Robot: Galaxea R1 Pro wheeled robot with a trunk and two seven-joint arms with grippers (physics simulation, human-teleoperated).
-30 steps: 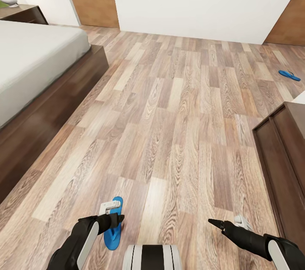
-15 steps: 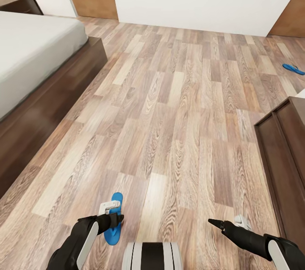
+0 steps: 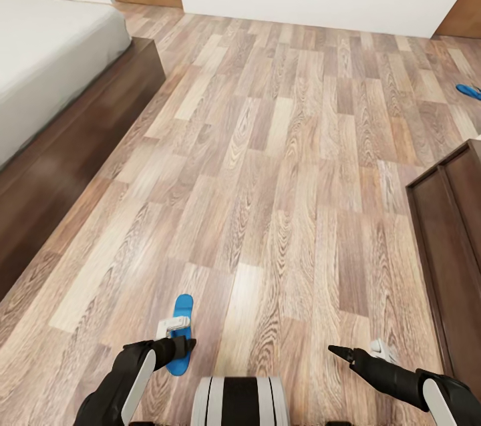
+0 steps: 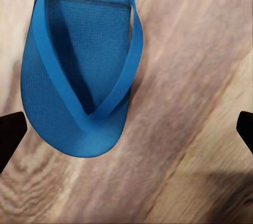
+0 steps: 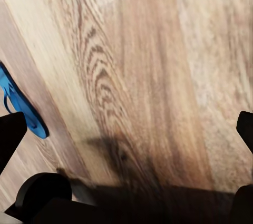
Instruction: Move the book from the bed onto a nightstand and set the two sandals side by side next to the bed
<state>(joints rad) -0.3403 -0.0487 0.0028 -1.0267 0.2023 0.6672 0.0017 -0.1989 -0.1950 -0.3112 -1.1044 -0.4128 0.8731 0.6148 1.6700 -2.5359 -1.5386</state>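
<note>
Blue flip-flop on wood planks, just beyond the left tool.

Blue and flat, one sandal (image 3: 179,334) lies on the wood-plank floor (image 3: 280,165) at the lower left of the head view, its near end under the tip of the left tool (image 3: 182,348). In the left wrist view that sandal (image 4: 81,71) shows its straps and textured sole, with the tool's two dark fingertips (image 4: 9,134) spread wide at the frame edges and nothing between them. The second sandal (image 3: 469,91) lies far off at the right edge, well apart from the first. The right tool (image 3: 341,353) hangs over bare planks at the lower right, its fingers also wide apart and empty. The bed (image 3: 60,72) fills the upper left; a dark cabinet (image 3: 454,239) stands at the right edge. No writing or labels can be read anywhere.
</note>
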